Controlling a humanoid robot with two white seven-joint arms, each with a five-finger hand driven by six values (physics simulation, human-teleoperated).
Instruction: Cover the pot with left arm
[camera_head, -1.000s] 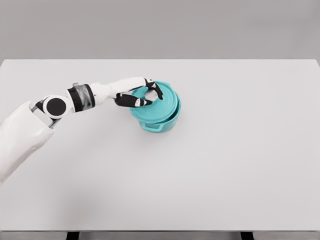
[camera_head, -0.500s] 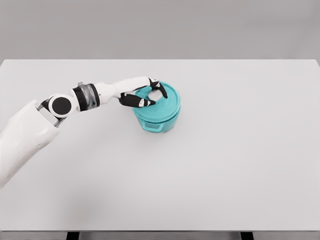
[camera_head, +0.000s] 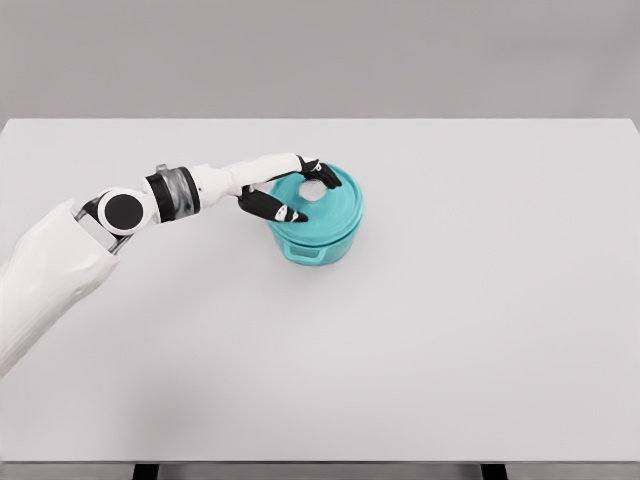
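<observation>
With the teal lid (camera_head: 322, 200) sitting on the teal pot (camera_head: 316, 236) near the table's (camera_head: 480, 330) middle, slightly left of centre, the step in hand looks like seating and letting go. Lid seems flat on the rim, maybe a hair off toward the right; hard to tell from this angle. To do it well: check the lid is level all round, then release the white knob (camera_head: 311, 192) by spreading the fingers straight apart, no sideways drag, and lift the hand up before pulling back so the thumb does not catch the lid edge. Any tug risks sliding the lid or shoving the pot. Left hand (camera_head: 290, 190) is over the lid's left half, dark fingers (camera_head: 322, 172) arched round the far side of the knob, thumb (camera_head: 282, 211) reaching along the near side. Whether they pinch the knob or just bracket it, I cannot tell. Forearm runs from the lower left, nearly level, wrist straight, elbow low over the table. Right arm is not visible.
</observation>
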